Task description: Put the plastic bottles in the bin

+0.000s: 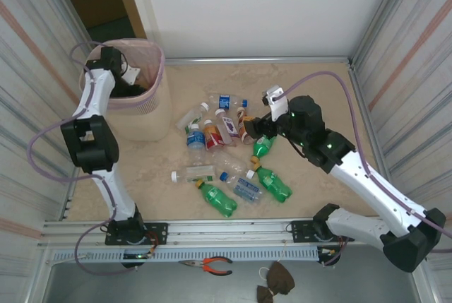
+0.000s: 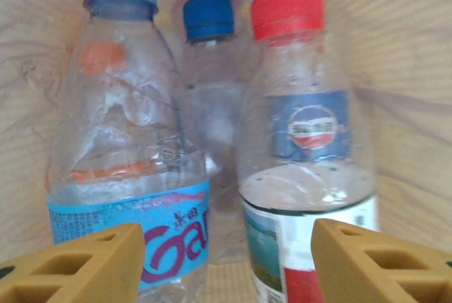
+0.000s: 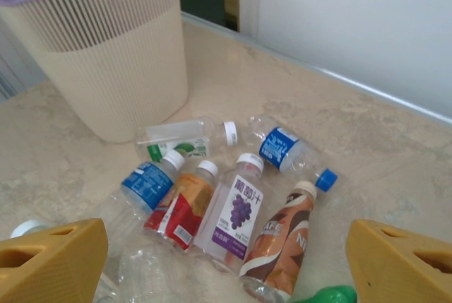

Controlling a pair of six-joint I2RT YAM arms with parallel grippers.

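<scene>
Left gripper (image 2: 227, 239) inside bin (image 1: 145, 123), far left. Jaws apart, nothing clamped. Three bottles (image 2: 304, 140) side by side just beyond it. Right gripper (image 3: 226, 246) jaws wide apart, empty, above loose bottles (image 1: 212, 133) at centre of table (image 1: 318, 91).

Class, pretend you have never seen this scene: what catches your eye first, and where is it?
First, the scatter of plastic bottles lying mid-table, clear and green, with the right gripper poised over them, jaws wide. Next, the bin at the far left, with the left gripper reaching into it. Inside it are three clear bottles side by side, with light blue, dark blue and red caps.
</scene>
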